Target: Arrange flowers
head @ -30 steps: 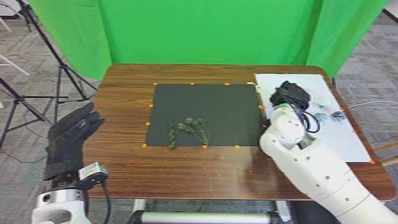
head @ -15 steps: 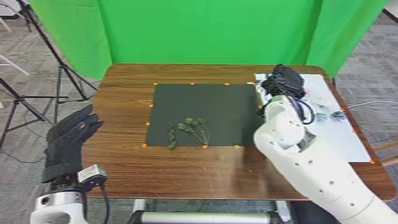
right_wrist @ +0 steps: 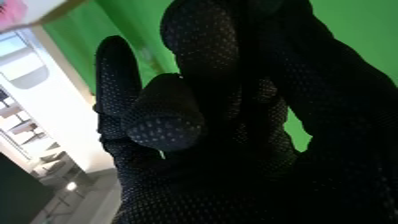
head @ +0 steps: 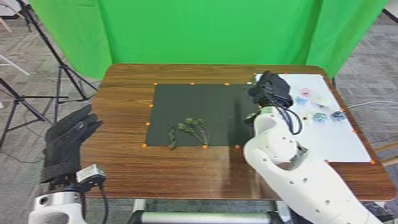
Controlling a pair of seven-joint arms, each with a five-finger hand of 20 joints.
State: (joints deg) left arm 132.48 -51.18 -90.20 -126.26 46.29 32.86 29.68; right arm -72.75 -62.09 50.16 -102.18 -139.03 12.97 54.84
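Right hand has shifted left, nearer the dark mat; it grips a small green sprig. Green stems lie L of it, nearer robot, pink flower R. Prob. best: lower slowly, w/o brushing stems.

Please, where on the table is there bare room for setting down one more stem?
Bare room: the far left part of the dark mat, beyond the small green sprigs; also the brown wooden table between this mat and its near edge. Crowded: around the black-gloved right hand, and the upper part of the white sheet, holding small pink and blue pieces.
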